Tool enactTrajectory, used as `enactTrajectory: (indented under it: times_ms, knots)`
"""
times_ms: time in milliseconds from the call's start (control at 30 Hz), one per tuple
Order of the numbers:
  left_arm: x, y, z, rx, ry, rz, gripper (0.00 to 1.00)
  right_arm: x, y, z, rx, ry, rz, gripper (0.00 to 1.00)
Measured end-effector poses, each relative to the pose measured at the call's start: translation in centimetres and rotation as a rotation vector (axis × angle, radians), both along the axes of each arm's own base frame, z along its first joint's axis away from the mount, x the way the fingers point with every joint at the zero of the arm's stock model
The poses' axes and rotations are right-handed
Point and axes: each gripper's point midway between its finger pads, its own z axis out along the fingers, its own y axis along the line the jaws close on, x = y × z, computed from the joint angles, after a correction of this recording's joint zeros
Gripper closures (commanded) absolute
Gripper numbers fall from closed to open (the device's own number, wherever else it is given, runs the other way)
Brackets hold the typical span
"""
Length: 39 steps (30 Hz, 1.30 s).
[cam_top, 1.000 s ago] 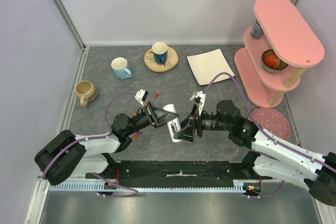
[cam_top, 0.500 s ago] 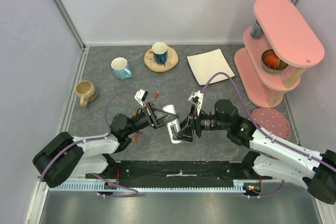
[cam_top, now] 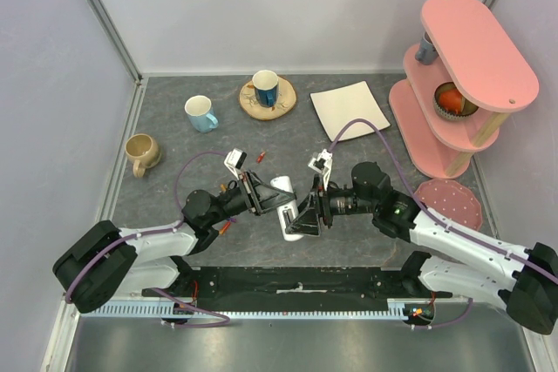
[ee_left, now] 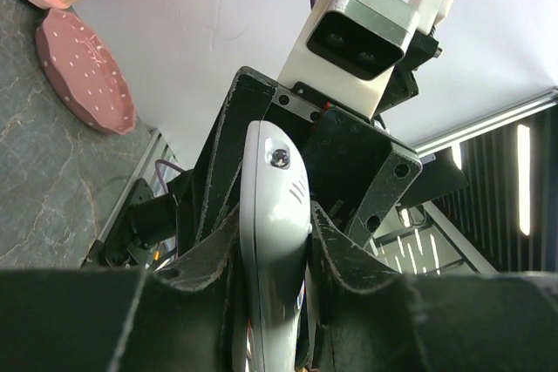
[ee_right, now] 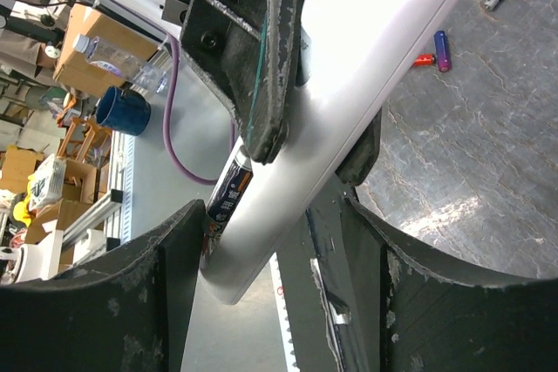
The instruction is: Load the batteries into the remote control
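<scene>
Left gripper (ee_left: 275, 246) clamps the remote (ee_left: 272, 202), centre frame. Right gripper (ee_right: 270, 215) straddles it; gripping or not, I cannot tell. I'd close slowly and squarely, keeping the battery (ee_right: 228, 196) seated.

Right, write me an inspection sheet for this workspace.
Surface: dark grey marbled table.
Job's things: white remote control held off the table; some batteries lie loose on the table, one is in the remote's open compartment, at the right gripper's fingers.
Clutter: blue mug, beige mug, dark mug on a wooden coaster, white square plate, pink dotted plate.
Grippers: left gripper shut on the remote control; right gripper open, fingers straddling its other end.
Cables: purple cables arch above the table, one per side, not snagged.
Surroundings: pink tiered shelf at right; pale walls.
</scene>
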Motion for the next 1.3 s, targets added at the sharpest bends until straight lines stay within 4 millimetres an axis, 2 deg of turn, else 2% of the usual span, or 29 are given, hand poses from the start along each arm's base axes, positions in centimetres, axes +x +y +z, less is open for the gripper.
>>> enactTrajectory:
  times_ms: [467,733,933,1100,1233,1300]
  knots:
    - [-0.6,-0.3,0.1,0.003,-0.017,-0.020,0.98,-0.4,0.4,0.0,0.006,0.063,0.036,0.34]
    - [-1.1,-0.6,0.1,0.007,-0.029,-0.036,0.98,0.1,1.2,0.3,0.019,0.104,0.026,0.36]
    - [-1.5,-0.8,0.2,0.004,-0.033,-0.051,0.98,0.8,1.5,0.7,0.026,0.107,0.005,0.25]
    - [-1.6,-0.9,0.2,0.001,-0.035,-0.052,0.98,1.3,1.2,1.0,0.019,0.093,-0.018,0.20]
    - [-1.0,-1.1,-1.1,0.023,-0.006,-0.037,0.98,1.4,0.6,2.9,0.015,0.037,-0.036,0.17]
    - [-0.8,-1.0,-1.0,0.016,-0.015,-0.033,0.98,1.5,0.1,3.3,-0.005,0.019,-0.046,0.16]
